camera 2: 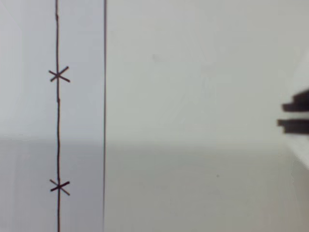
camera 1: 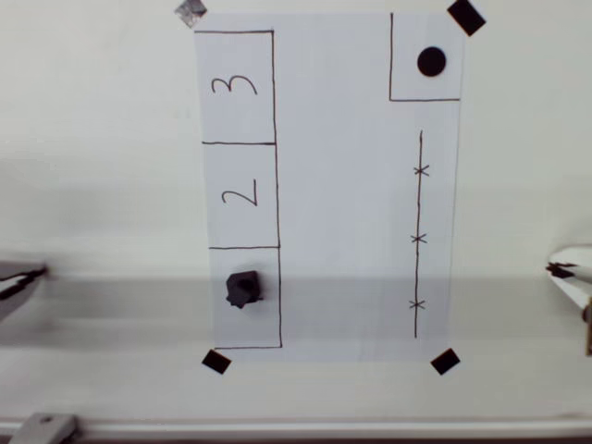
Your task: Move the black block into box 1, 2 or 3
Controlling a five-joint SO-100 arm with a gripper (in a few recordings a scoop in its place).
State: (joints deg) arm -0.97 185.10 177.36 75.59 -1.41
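- The black block (camera 1: 243, 289) is seen in the overhead view standing inside the lowest drawn rectangle (camera 1: 246, 298), below the boxes marked "2" (camera 1: 240, 196) and "3" (camera 1: 234, 86); its numeral is not legible, being hidden by the block or left unwritten.
- The block is judged to rest wholly within the outline, touching no line.
- A part of the gripper (camera 1: 566, 274) is seen at the right edge of the overhead view, level with the block and well apart from it.
- The block therefore lies to the left of the gripper, across the white paper (camera 1: 351, 185) and beyond the drawn line with crosses (camera 1: 418, 239).
- Whether the gripper is released or clenched cannot be told; nothing is seen held.
- In the wrist view, the line with crosses (camera 2: 58, 121) and the paper's edge are shown over bare table (camera 2: 193, 121).
- The task is judged effectively complete.
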